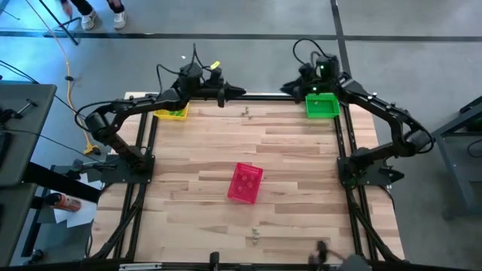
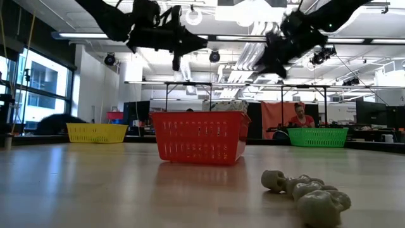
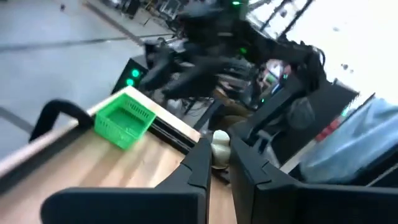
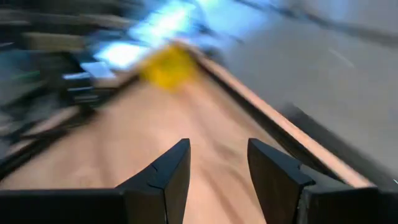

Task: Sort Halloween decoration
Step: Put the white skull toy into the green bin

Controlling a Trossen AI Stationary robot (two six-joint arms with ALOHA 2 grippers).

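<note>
The wooden surface [image 1: 286,162] fills the middle of the high view, framed by dark rails. Both dark arms reach in along its far edge.

The left arm bends from the left side toward the far edge, and its left gripper [image 1: 233,92] hangs above that edge, right of the yellow mesh basket [image 1: 171,113]. In the left wrist view its fingers [image 3: 200,163] are closed around a small pale trinket [image 3: 219,147], one of the Halloween decorations, pinched between the fingertips.

The right arm comes from the right side, and its right gripper [image 1: 290,88] hangs at the far edge just left of the green mesh basket [image 1: 321,105]. In the right wrist view its fingers [image 4: 171,168] stand apart with bare wood between them, holding nothing.

The pink mesh basket [image 1: 245,183] sits near the middle of the surface, turned at a slant, well apart from the other two. In the low view it shows as a red basket [image 2: 200,137] between the yellow one on the left and the green one on the right.

Another Halloween decoration, a pale knobbly trinket [image 2: 308,194], lies on the surface close to the low camera. In the high view it is a tiny speck [image 1: 256,237] near the front edge, in front of the pink basket. A second tiny speck [image 1: 246,113] lies near the far edge, between the two grippers; what it is cannot be told.

A seated person [image 2: 302,117] shows in the room behind the green basket.
</note>
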